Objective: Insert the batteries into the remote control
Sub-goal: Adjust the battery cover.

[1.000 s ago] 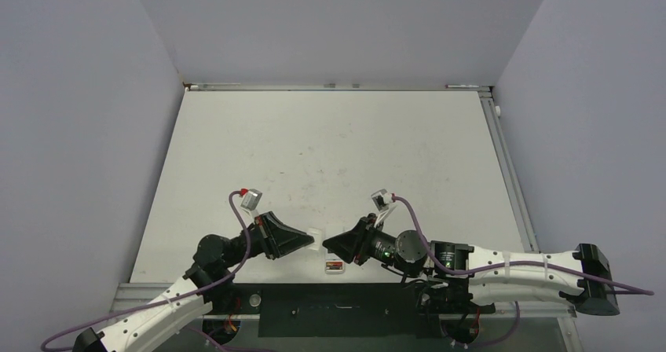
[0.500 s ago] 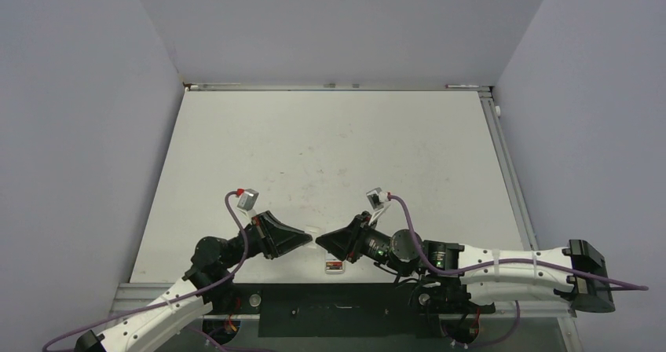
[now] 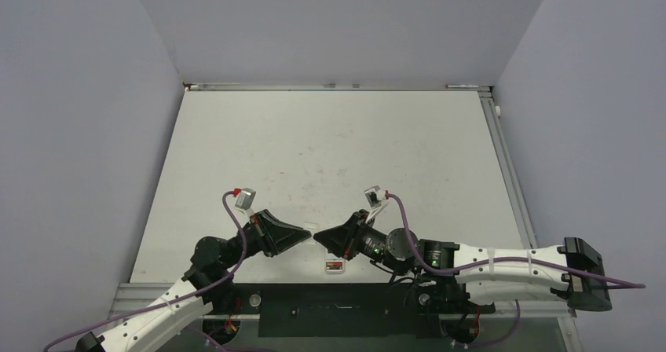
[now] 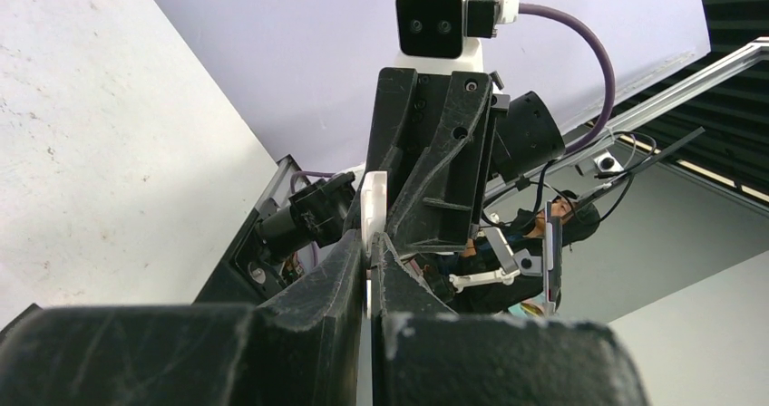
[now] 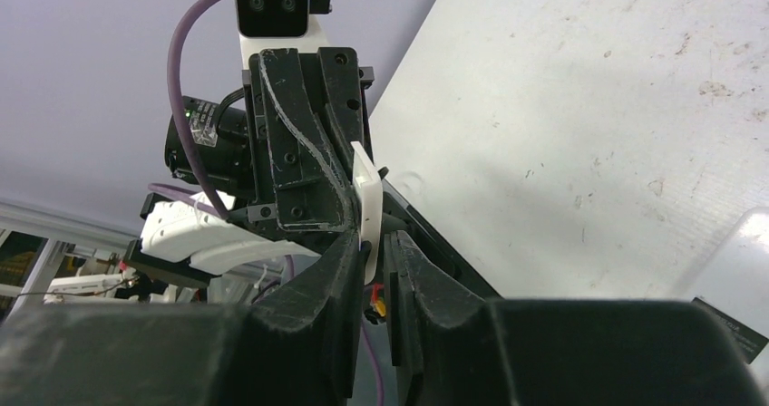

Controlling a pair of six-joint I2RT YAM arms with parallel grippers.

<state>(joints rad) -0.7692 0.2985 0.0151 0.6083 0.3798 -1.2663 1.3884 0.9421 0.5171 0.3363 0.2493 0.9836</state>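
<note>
White plastic: the remote control [image 5: 367, 198] shows as a thin plain slab, seen edge-on in both wrist views; no buttons can be seen from these angles.
Remote position: in the air above the near edge of the table [image 3: 330, 148], between the two arm tips, standing roughly upright in the wrist views.
Left gripper [image 4: 370, 243]: clenched on the lower end of the remote; both black fingers press flat against its sides.
Right gripper [image 5: 374, 243]: jaws drawn in narrow around the opposite end of the remote. One finger lies against the slab and a sliver of gap shows at the other; I cannot tell whether it truly pinches.
Arm layout: from above, the two grippers point at each other, tips meeting near the table's centre line, left arm coming from the left and right arm from the right.
Table surface: pale, scuffed, with small dark specks.
Other item: a small white case holding the batteries lies flat at the near edge, just beside the right gripper on its near side, apart from the remote.
Cabling: a purple cable [image 3: 440, 256] runs along the right arm up to its wrist camera.
</note>
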